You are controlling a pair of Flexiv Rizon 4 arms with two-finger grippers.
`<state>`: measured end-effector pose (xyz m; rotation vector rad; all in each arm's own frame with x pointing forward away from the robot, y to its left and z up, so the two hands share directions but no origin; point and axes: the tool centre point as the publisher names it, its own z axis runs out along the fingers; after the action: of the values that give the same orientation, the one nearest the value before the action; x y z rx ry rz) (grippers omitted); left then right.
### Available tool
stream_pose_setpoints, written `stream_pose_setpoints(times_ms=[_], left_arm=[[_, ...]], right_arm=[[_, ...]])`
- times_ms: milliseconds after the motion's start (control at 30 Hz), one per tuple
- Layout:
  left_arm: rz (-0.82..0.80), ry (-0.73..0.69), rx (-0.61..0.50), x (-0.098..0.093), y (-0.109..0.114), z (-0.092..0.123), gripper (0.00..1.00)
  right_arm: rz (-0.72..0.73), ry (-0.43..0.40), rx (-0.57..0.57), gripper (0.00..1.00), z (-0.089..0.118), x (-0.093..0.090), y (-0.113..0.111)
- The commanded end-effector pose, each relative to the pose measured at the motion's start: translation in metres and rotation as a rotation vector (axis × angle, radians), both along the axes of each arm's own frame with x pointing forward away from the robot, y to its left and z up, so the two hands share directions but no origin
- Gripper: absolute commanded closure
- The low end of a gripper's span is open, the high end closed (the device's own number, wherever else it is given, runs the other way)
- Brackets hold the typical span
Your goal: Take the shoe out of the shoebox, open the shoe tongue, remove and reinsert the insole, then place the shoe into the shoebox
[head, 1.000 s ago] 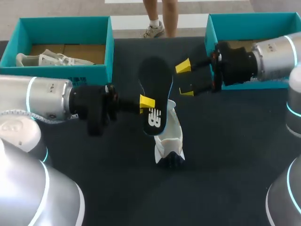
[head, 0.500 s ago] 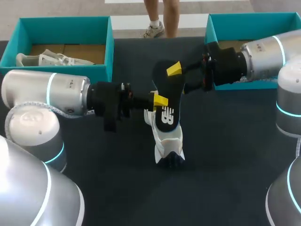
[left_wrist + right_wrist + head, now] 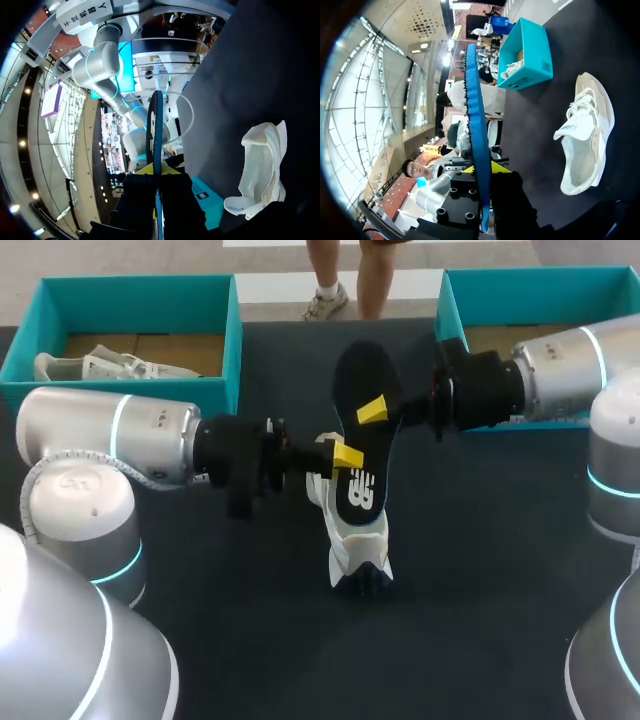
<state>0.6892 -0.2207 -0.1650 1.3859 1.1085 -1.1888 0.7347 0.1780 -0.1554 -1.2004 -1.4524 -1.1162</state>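
**Insole held aloft by both grippers; shoe out of its box, on the table**

The insole hangs above the middle of the table, black face to the head camera, long axis tilted and its lower end just over the shoe. The left gripper is clamped on its lower part. In the left wrist view the insole runs edge-on between the two fingers of that gripper, pressed from both sides.

The right gripper sits on the insole's middle. Only one yellow tip shows from above. In the right wrist view the blue-edged insole passes between the fingers of the gripper, which appear closed on it from two sides.

The shoe, white, lies on the table below the insole, outside both boxes. Both wrist views show it apart from the fingers.

Containers:
- The left shoebox, teal, stands at the table's far left corner. It holds a second shoe, pale, lying on a brown cardboard floor. The right wrist view confirms this box.
- The right shoebox, teal, stands at the far right corner. The right arm covers much of it, and a patch of brown floor shows.
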Motion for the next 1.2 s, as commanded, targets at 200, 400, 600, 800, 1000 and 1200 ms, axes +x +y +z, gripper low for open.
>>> stream_pose_setpoints(times_ms=[200, 400, 600, 800, 1000, 1200], left_arm=[[0.027, 0.026, 0.0, -0.014, 0.016, -0.002, 0.0], [0.081, 0.053, 0.039, -0.011, 0.046, -0.006, 0.0], [0.123, 0.082, 0.104, -0.002, 0.066, 0.006, 0.0], [0.136, 0.126, 0.28, 0.006, 0.067, 0.03, 0.0], [0.161, 0.199, 0.579, 0.008, 0.063, 0.043, 0.0], [0.146, 0.197, 0.623, 0.006, 0.064, 0.043, 0.0]], right_arm=[[0.016, 0.013, 0.005, 1.0, -0.005, 0.009, -0.007], [0.027, 0.031, 0.013, 1.0, -0.01, 0.011, -0.012], [0.055, 0.057, 0.035, 1.0, -0.018, 0.012, -0.01], [0.055, 0.078, 0.05, 1.0, -0.029, 0.01, -0.005], [0.055, 0.079, 0.063, 1.0, -0.031, 0.009, 0.0], [0.051, 0.083, 0.065, 1.0, -0.033, 0.006, 0.001]])
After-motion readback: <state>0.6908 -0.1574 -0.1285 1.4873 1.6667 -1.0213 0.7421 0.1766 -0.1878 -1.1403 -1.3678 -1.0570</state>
